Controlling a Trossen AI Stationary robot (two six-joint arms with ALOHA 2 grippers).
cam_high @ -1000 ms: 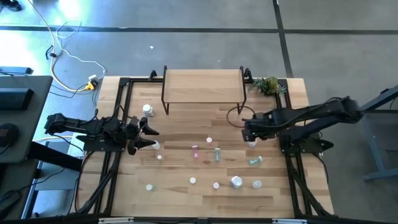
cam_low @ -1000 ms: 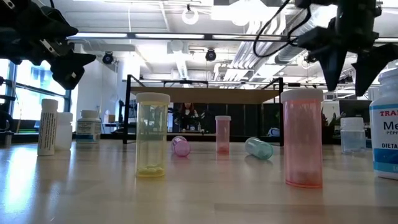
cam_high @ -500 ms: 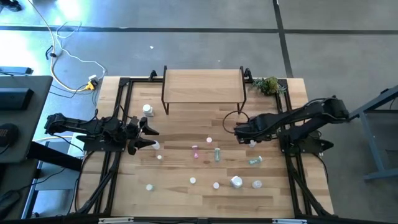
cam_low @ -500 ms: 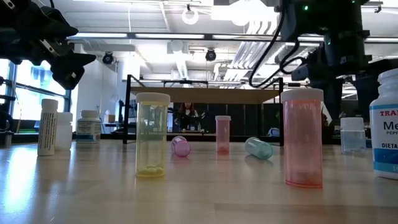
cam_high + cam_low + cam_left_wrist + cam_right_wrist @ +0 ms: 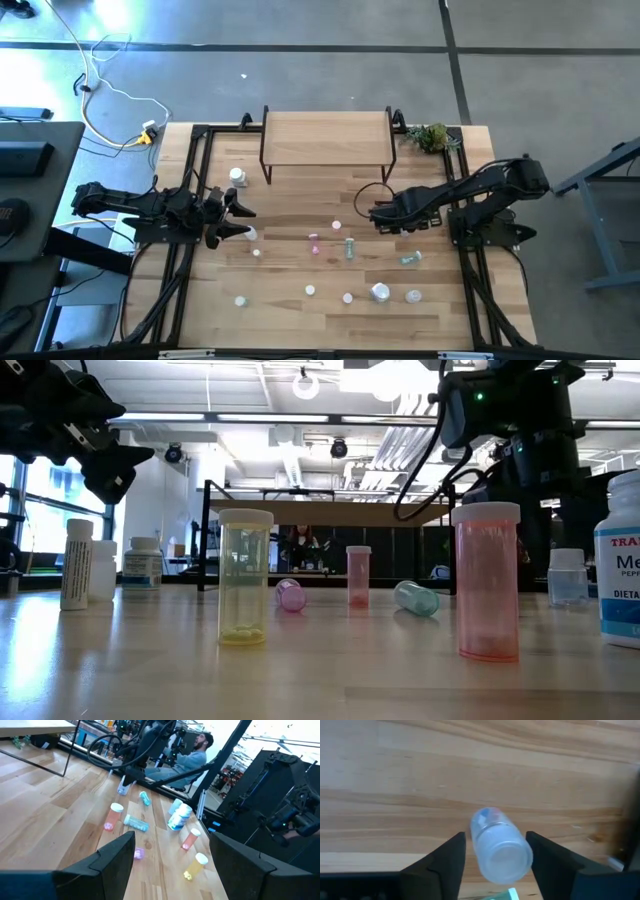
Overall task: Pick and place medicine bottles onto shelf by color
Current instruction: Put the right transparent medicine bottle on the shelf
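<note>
Looking down from the high view, you are seeing the right gripper (image 5: 383, 214) reaching toward the middle of the worktop (image 5: 300, 190), at about 5 o'clock from the shelf (image 5: 327, 138), which is standing at the 12 o'clock edge with its top bare; the left gripper (image 5: 243, 222) is waiting at the 9 o'clock side with its fingers spread and holding nothing. Small medicine bottles are lying scattered across the 6 o'clock half, among them a green bottle (image 5: 349, 247) near the centre. In the low view, you are looking past an upright yellow bottle (image 5: 245, 576) and a tall pink bottle (image 5: 488, 581), with the right arm coming down behind the pink one. In the left wrist view, the left gripper's own two dark fingers (image 5: 117, 855) are standing wide apart over the wood, gripping nothing. In the right wrist view, a clear bottle (image 5: 501, 845) with a pale cap is standing between the right gripper's fingers (image 5: 447, 856), which are set open on either side of it with a gap showing on each side, and they are closing on it.
</note>
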